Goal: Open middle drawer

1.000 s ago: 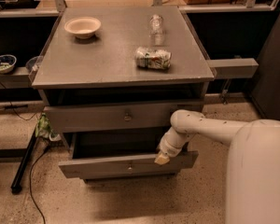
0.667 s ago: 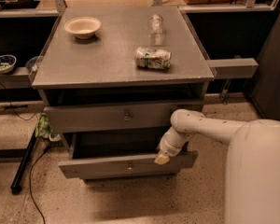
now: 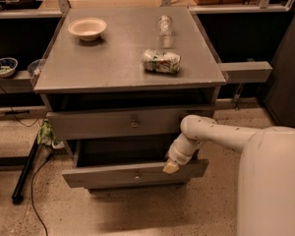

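Speckled floor (image 3: 113, 210) is seen round the grey cabinet (image 3: 128, 77), w/ bare floor showing near of the drawer fronts. On the left, floor room is taken by a black pole (image 3: 25, 173) lying at a slant and a thin cable (image 3: 37, 186) beside it. The right near corner is filled by the robot's white body (image 3: 273, 181). Dark shelving is seen far left and far right, and a grey ledge (image 3: 246, 72) juts out beside the cabinet's right edge.

The white arm (image 3: 221, 132) is reached leftward from the body, across the cabinet's right front corner.

The upper drawer (image 3: 98, 124) is seen partly open. The middle drawer (image 3: 103, 176) is found below it, standing well out toward the near side, dark interior exposed, small knob (image 3: 136, 175) at centre of its front. The gripper (image 3: 171, 167) is placed at the top edge of that front, near its right end; it is shut.

On the cabinet top: a pale bowl (image 3: 87, 28) far left, a clear bottle (image 3: 164, 26) standing far right-centre, a crushed can (image 3: 161, 61) on its side near of the bottle, apart from it. The near left part of the top is bare. A small bowl (image 3: 3, 67) sits on the left shelf, and sth green (image 3: 46, 132) by the cabinet's left side.
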Robot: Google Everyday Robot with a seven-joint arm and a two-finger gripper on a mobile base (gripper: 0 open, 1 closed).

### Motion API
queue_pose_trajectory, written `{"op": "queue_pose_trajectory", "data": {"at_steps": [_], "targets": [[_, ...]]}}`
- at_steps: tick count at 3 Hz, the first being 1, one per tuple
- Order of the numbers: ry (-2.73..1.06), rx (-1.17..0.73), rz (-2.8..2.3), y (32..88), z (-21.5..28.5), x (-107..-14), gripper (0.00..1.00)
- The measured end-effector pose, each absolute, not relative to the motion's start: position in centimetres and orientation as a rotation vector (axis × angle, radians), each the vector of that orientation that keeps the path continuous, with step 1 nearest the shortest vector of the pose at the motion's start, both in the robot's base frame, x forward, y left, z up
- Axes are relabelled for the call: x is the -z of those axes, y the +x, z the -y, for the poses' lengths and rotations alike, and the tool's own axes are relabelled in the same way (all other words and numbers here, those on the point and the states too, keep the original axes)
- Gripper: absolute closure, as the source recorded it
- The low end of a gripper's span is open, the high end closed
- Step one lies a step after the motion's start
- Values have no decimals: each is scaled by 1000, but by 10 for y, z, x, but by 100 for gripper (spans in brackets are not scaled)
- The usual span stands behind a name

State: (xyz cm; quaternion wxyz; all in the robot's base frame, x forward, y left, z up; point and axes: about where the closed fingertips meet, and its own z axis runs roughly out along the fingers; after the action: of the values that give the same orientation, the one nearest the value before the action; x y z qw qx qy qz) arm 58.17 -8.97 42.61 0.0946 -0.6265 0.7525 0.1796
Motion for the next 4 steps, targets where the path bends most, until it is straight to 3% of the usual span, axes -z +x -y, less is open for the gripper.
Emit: {"op": "queue_pose_trajectory", "data": {"at_steps": [4], "targets": [[-1859,-554,-2221,581,91,-426,100]]}}
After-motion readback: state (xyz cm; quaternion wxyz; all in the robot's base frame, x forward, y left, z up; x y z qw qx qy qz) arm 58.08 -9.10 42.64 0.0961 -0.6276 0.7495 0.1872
